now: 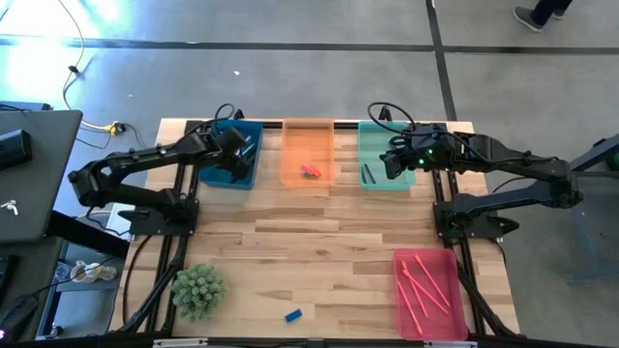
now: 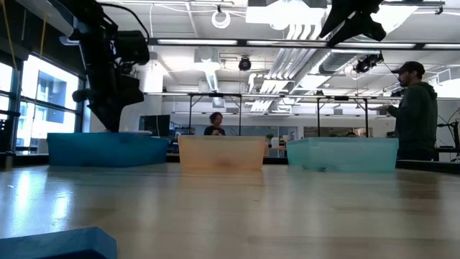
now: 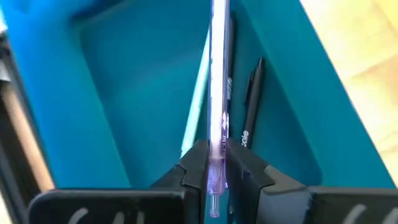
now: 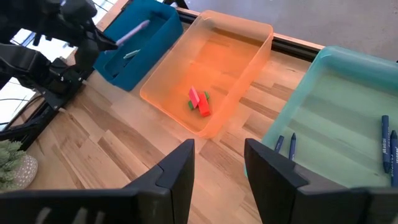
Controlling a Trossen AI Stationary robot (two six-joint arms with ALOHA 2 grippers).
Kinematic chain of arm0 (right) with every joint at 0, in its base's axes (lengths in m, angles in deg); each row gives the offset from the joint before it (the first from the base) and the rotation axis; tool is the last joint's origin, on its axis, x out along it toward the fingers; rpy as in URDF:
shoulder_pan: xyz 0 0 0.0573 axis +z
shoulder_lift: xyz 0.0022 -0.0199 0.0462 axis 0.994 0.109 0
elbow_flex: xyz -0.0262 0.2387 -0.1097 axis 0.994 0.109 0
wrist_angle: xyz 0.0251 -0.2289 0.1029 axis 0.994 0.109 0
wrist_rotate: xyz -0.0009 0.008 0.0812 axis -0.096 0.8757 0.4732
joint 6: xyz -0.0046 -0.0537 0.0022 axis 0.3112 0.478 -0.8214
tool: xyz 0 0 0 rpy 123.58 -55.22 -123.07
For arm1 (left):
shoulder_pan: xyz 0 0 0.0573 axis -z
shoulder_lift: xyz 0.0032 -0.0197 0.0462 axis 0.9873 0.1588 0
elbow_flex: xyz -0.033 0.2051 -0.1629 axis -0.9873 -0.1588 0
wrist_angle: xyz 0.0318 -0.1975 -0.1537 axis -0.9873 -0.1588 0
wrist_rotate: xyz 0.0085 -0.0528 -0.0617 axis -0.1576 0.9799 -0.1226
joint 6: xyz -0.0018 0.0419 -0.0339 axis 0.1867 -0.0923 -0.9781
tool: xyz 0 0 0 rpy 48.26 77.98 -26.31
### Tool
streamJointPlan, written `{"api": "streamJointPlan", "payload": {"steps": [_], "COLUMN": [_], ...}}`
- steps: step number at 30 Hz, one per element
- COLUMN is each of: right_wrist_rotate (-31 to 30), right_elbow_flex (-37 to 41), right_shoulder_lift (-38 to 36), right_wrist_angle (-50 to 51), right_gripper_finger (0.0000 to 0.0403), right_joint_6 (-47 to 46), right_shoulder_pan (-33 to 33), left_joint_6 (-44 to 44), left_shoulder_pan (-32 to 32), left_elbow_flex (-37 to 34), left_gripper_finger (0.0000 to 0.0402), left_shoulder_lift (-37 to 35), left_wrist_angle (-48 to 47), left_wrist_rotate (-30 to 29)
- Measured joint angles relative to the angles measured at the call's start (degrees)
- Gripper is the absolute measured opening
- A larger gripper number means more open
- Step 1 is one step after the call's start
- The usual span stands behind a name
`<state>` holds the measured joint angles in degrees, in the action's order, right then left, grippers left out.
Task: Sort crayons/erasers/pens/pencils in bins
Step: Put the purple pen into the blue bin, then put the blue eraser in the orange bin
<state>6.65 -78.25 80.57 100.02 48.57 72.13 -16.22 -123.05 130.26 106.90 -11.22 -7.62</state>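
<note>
My left gripper [image 3: 216, 155] hangs over the blue bin [image 1: 232, 159] at the table's far left, shut on a clear purple pen [image 3: 219, 74]. Two dark pens [image 3: 252, 99] lie on that bin's floor. The orange bin [image 4: 249, 37] beside it holds red and green erasers [image 4: 199, 102]. My right gripper [image 4: 221, 155] is open with nothing between its fingers, above the teal bin [image 1: 385, 159], where blue sticks [image 4: 387, 146] lie. A blue eraser [image 1: 293, 314] rests on the table near the front edge. The pink bin [image 1: 430, 293] at the near right holds several pink sticks. My left gripper pinches the pen between its two fingers close to one end [image 3: 216, 167]; a short stub [image 3: 213, 205] sticks out behind them. The fingers slant down from the table's left side. The pen lies crosswise to them, over the blue bin's inside.
A small green potted plant [image 1: 198, 290] stands at the near left of the table. A person [image 2: 417, 108] stands beyond the far right corner, and another sits farther back in the room. Bare wood lies across the table's middle.
</note>
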Motion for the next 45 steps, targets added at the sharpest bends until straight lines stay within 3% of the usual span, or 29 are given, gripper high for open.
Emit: {"api": "streamJointPlan", "payload": {"steps": [8,23,33,39,45], "right_wrist_rotate": [0.02,2.06,-0.24,-0.76,-2.03], "right_elbow_flex": [0.00,0.00,0.00,0.00,0.00], "right_shoulder_lift": [0.00,1.38,2.73,4.77,7.50], "right_wrist_angle": [0.00,-0.30,-2.33,-11.31,-24.32], "right_gripper_finger": [0.0133,0.0133,0.0133,0.0133,0.0133], "right_joint_6": [0.00,-2.51,-3.96,-1.01,4.05], "right_shoulder_pan": [0.00,1.30,8.12,12.30,16.44], "left_joint_6": [0.59,2.61,4.24,5.19,7.55], "left_shoulder_pan": [-1.43,-2.87,-2.87,-2.87,-2.85], "left_elbow_flex": [0.00,0.00,0.02,1.84,7.41], "left_gripper_finger": [0.0035,0.0037,0.0105,0.0140,0.0139], "left_shoulder_lift": [3.78,3.96,3.96,3.92,3.13], "left_wrist_angle": [0.23,0.42,0.45,-0.63,-3.35], "left_wrist_rotate": [2.69,4.01,5.01,7.38,11.40]}}
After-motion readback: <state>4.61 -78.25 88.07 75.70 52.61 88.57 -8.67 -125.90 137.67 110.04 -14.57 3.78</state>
